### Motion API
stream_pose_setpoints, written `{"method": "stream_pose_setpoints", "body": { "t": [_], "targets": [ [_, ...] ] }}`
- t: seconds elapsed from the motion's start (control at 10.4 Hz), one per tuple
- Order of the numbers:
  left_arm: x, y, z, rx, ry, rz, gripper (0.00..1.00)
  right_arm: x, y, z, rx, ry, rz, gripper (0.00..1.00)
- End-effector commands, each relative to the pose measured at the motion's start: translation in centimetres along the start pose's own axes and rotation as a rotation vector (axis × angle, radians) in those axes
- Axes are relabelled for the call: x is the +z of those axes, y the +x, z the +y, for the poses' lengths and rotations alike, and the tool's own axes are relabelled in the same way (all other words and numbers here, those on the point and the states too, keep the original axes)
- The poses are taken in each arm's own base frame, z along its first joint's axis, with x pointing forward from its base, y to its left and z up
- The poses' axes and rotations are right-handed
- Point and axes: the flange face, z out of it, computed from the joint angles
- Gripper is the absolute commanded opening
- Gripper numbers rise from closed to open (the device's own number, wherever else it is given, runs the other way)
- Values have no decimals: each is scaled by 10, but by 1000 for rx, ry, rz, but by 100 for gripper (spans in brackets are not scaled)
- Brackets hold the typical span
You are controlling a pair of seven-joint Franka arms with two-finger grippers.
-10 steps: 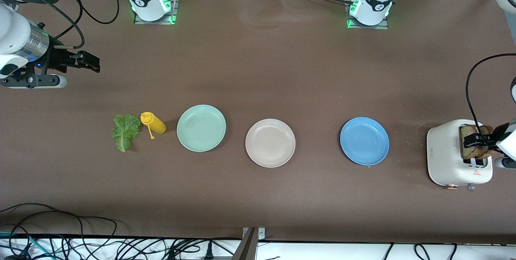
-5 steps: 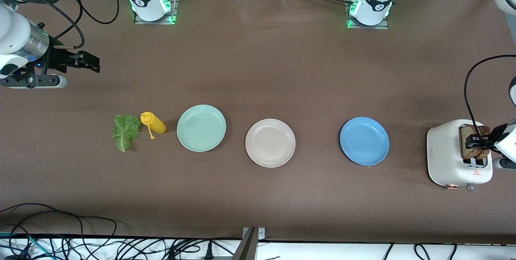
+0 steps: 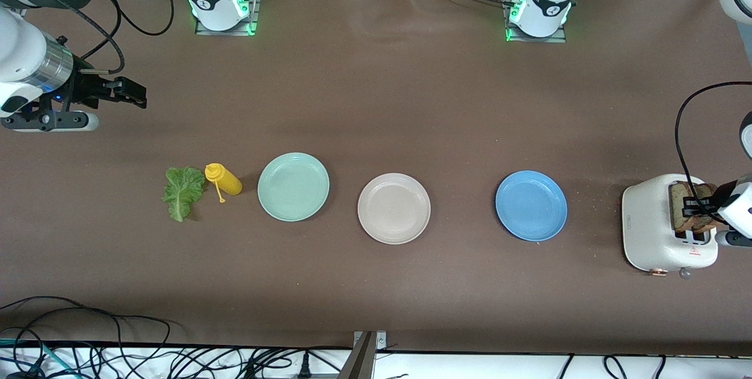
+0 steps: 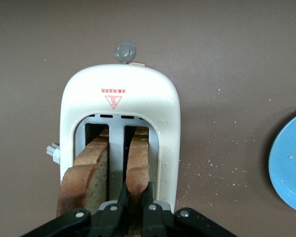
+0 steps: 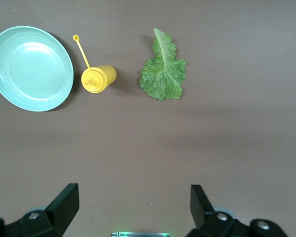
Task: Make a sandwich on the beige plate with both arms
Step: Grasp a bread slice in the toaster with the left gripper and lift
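Left gripper (image 4: 133,197): pinches one bread slice (image 4: 138,165) in the toaster (image 3: 652,226).
Right gripper (image 5: 133,205): spread, waiting over bare table.
Surroundings: blue plate (image 3: 531,205) at toaster's 9 o'clock in the front view; beige plate (image 3: 393,208) bare.
Writing: red toaster mark (image 4: 113,98), unreadable.

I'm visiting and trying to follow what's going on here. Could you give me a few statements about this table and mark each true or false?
1. The beige plate has bread on it. False: it is bare.
2. Two bread slices stand in the toaster. True.
3. The left gripper is closed on a slice. True.
4. The right gripper holds the lettuce leaf. False: it is open, and the leaf lies on the table.
5. The yellow bottle stands on the mint plate. False: it is beside it.
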Motion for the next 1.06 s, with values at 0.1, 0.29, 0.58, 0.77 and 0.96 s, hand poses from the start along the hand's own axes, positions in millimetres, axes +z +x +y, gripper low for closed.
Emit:
{"method": "stream_pose_setpoints", "body": {
  "t": [0.1, 0.29, 0.58, 0.77, 0.96],
  "targets": [
    [-23, 1, 3, 20, 11, -2, 0, 5, 5, -15, -29, 6, 4, 100],
    [-70, 0, 11, 20, -5, -1, 0, 5, 5, -16, -34, 4, 5, 100],
    [-125, -3, 58, 13, -74, -64, 0, 5, 5, -18, -42, 5, 3, 100],
    [-147, -7, 96, -71, -168, -74, 0, 11, 8, -23, -49, 4, -6, 100],
    [-156, 1, 153, -203, -286, -83, 0, 11, 8, -27, -57, 3, -6, 100]
  ]
}}
